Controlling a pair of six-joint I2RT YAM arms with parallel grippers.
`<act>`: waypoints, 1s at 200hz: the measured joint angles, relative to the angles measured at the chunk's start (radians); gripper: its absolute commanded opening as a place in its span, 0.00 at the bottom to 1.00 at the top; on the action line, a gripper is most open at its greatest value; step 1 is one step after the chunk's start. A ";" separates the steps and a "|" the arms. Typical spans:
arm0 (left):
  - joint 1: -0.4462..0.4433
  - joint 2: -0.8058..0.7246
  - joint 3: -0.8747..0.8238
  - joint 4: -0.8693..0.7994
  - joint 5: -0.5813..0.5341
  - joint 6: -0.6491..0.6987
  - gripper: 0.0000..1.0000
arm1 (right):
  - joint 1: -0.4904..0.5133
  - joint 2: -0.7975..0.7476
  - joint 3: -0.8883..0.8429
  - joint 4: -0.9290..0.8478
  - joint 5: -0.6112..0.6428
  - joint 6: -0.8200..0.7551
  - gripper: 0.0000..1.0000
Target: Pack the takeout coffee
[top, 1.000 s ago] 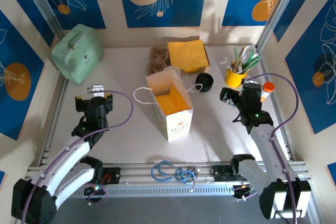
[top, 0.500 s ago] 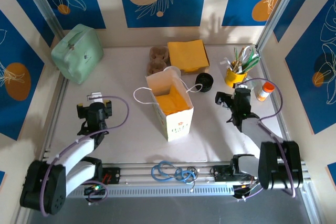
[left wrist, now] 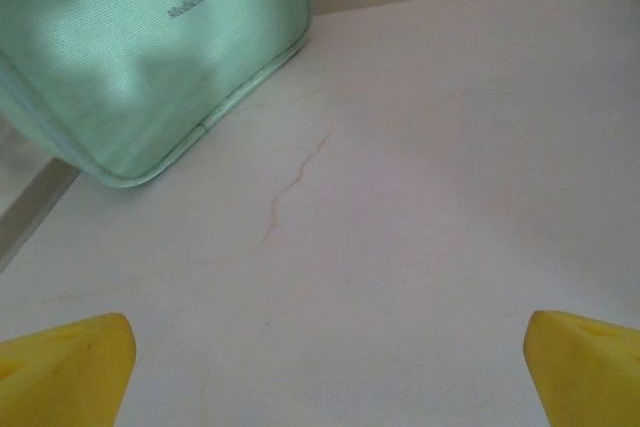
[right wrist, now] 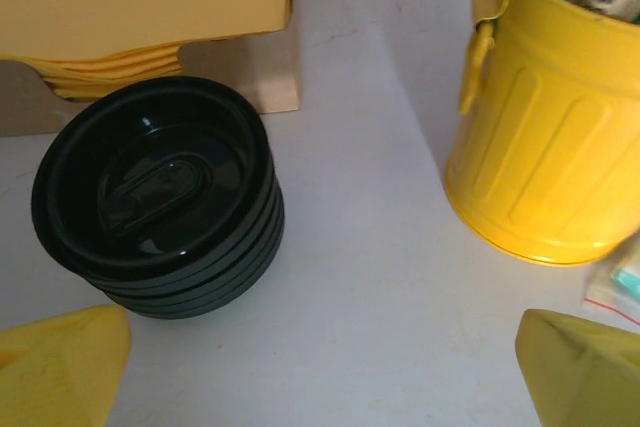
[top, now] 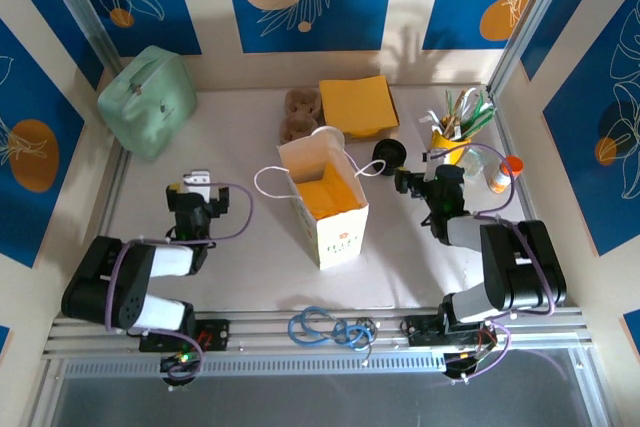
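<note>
Packing is judged unfinished | left gripper (left wrist: 328, 369), left of paper bag (top: 340, 232), is spread, empty | right gripper (right wrist: 322, 367), right of it, likewise.

Lid stack (right wrist: 160, 197): glossy black plastic. Pail (right wrist: 540, 147): smooth yellow metal. Pouch (left wrist: 130, 47): satiny green cloth. Worktop (left wrist: 420, 207): matt, pale.

The pale green bag (left wrist: 150, 57) carries a small line of dark print in the left wrist view that appears to read "Medicine bag", set under a dark emblem. The white paper bag (top: 340, 237) has a small reddish mark on its front, too small to read.
</note>
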State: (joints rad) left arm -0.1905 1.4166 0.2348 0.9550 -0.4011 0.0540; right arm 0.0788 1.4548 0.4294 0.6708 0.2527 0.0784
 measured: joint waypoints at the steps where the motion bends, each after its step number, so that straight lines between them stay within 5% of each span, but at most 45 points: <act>1: 0.000 0.002 0.000 0.002 0.001 0.000 0.99 | 0.000 0.001 0.000 0.001 0.000 0.000 0.99; 70: 0.003 0.180 0.004 0.205 0.061 0.034 0.99 | -0.059 0.058 -0.008 0.097 -0.041 0.023 0.99; 200: 0.018 0.180 0.081 0.113 0.061 0.030 0.99 | -0.060 0.062 -0.018 0.127 -0.063 0.027 0.99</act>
State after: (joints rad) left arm -0.1730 1.5963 0.3157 1.0679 -0.3401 0.0841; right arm 0.0193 1.5169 0.4118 0.7975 0.1898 0.1055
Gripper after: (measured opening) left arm 0.994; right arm 0.991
